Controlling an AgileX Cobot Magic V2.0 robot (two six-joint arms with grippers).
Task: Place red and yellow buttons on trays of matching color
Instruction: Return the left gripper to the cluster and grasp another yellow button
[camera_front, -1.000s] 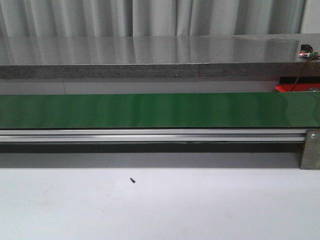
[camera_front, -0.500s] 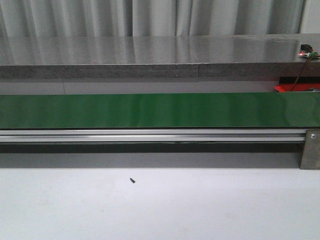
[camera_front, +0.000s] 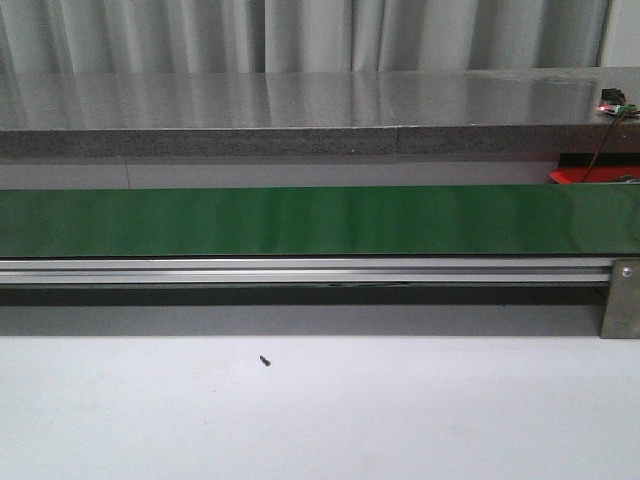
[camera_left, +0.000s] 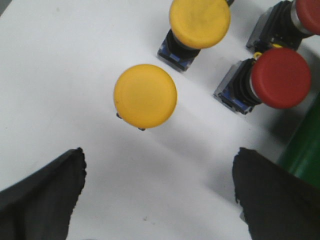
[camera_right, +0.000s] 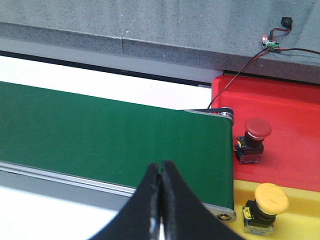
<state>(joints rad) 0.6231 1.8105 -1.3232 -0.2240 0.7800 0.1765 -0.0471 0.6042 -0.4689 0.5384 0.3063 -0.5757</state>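
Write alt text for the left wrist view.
The open left gripper hovers over a white surface, above a yellow button. Beyond it stand another yellow button and two red buttons.

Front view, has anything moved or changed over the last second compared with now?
Nothing visibly changed. The green conveyor belt carries nothing, the small dark speck lies on the same spot of the white table, and the red tray edge stays at the far right. No end effector enters this view.
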